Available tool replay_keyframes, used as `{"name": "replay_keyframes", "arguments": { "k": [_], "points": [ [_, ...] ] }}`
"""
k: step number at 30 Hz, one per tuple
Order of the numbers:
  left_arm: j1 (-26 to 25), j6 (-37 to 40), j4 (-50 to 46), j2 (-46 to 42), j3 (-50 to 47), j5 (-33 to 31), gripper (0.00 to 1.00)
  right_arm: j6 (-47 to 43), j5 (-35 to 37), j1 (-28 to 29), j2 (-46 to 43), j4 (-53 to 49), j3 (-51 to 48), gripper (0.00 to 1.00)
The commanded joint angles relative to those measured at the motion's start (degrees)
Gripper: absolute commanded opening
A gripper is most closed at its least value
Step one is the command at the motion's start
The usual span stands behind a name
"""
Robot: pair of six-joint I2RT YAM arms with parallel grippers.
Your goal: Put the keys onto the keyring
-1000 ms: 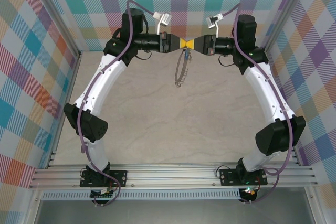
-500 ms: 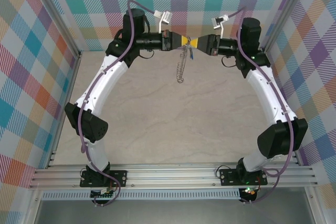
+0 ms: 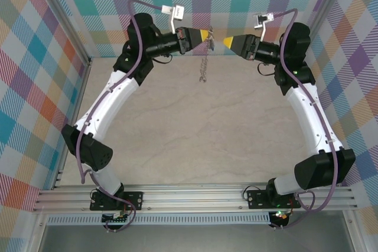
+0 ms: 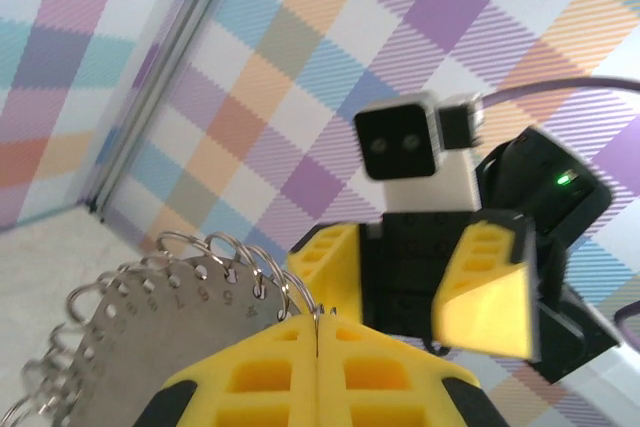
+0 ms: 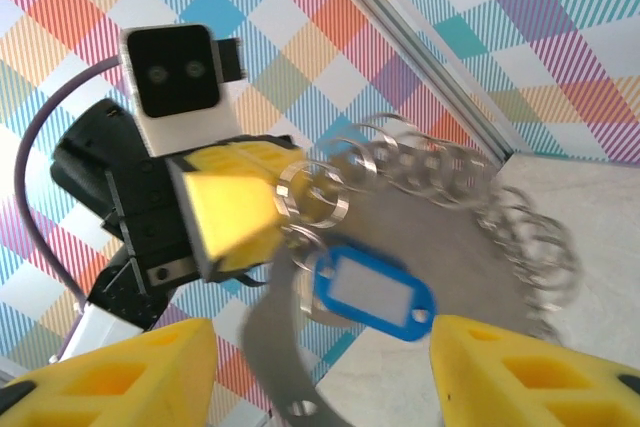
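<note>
Beside the keyring (image 3: 204, 62), right gripper (image 3: 227, 41) stands open, empty; left gripper (image 3: 207, 32) clamps its rim so the blue key (image 5: 372, 292) hangs free.

Above the tabletop's (image 3: 195, 140) far middle, the keyring (image 3: 204, 63) is hung from the left gripper's (image 3: 207, 32) jaws. The key (image 5: 372, 292) is found on it just beside them. The right gripper (image 3: 227, 41) is set apart to the right, facing them.
</note>
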Motion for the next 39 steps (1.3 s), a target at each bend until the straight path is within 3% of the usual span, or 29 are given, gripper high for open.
{"name": "replay_keyframes", "arguments": {
  "k": [1,14,32,36,39],
  "points": [
    [-0.9,-1.0,7.3,-3.2,0.1,-2.3,0.0,2.2,0.9,0.5,-0.5,3.9,1.2,0.61],
    [-1.7,-2.7,8.4,-3.6,1.7,-4.3,0.0,-9.4,10.8,5.5,-1.4,-8.3,6.1,0.66],
    [-2.8,-2.8,7.3,-2.0,4.1,-4.3,0.0,-14.0,12.8,9.3,2.8,-12.9,11.9,0.65],
    [-2.9,-2.8,7.0,-1.7,4.3,-4.3,0.0,-14.5,12.7,9.9,3.6,-13.3,13.0,0.59],
    [-3.0,-2.8,6.9,-1.6,4.4,-4.3,0.0,-15.2,12.5,10.3,3.9,-14.0,13.7,0.48]
  ]
}}
